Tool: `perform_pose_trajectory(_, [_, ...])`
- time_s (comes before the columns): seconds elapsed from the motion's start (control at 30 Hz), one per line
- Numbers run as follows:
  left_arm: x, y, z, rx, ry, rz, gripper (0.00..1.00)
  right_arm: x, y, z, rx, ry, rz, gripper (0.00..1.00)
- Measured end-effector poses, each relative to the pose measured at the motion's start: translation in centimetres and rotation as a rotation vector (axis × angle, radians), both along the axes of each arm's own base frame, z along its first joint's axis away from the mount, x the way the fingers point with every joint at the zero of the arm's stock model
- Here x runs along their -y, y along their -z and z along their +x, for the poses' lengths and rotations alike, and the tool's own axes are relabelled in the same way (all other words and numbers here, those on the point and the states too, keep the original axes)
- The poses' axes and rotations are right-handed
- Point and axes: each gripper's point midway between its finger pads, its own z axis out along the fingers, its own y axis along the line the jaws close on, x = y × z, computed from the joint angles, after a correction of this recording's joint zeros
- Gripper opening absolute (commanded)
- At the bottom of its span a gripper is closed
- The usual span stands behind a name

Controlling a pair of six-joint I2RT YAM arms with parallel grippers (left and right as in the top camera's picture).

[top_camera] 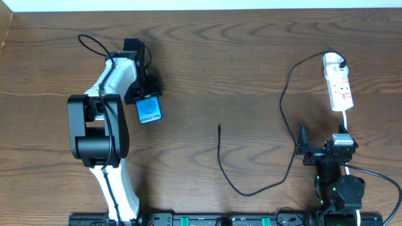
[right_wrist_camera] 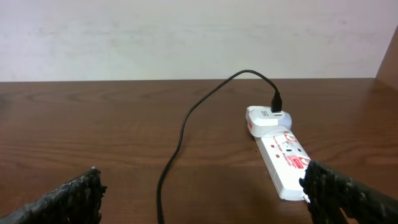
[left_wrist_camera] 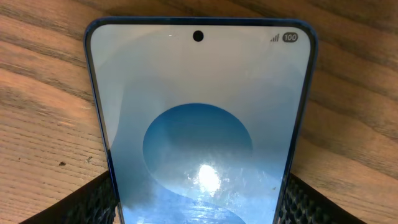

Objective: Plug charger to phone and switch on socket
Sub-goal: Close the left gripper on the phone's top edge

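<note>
The phone [top_camera: 149, 112] lies flat on the table at the left, its blue screen up. In the left wrist view the phone [left_wrist_camera: 199, 112] fills the frame, and my left gripper [left_wrist_camera: 199, 202] has a black pad pressed against each long edge. That left gripper [top_camera: 146, 100] comes at it from above the phone's far end. The charger cable [top_camera: 251, 191] loops across the table; its black tip [top_camera: 219, 126] lies loose mid-table and its white plug head [top_camera: 333, 61] sits in the socket [top_camera: 341, 88]. My right gripper [top_camera: 322, 141] stands open just short of the socket [right_wrist_camera: 283, 158].
The socket's white cord [top_camera: 345, 119] runs from the strip's near end down beside the right gripper. The charger cable [right_wrist_camera: 180, 143] passes beside the right gripper on the wood. A light wall borders the table's far edge.
</note>
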Motion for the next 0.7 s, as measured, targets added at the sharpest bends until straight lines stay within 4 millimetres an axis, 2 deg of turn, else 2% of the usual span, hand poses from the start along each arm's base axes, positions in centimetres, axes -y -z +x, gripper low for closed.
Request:
perform_pose_trajectory(0.27, [0.0,0.0,-0.05,-0.002,0.0,0.0,0.85,0.01,0.0,0.0,0.0,0.0,0.0,0.99])
perform_pose_trajectory(0.7, [-0.02,0.0,-0.07,-0.003,-0.005,0.0,0.86,0.01,-0.01,0.0,0.0,0.0,0.0,0.99])
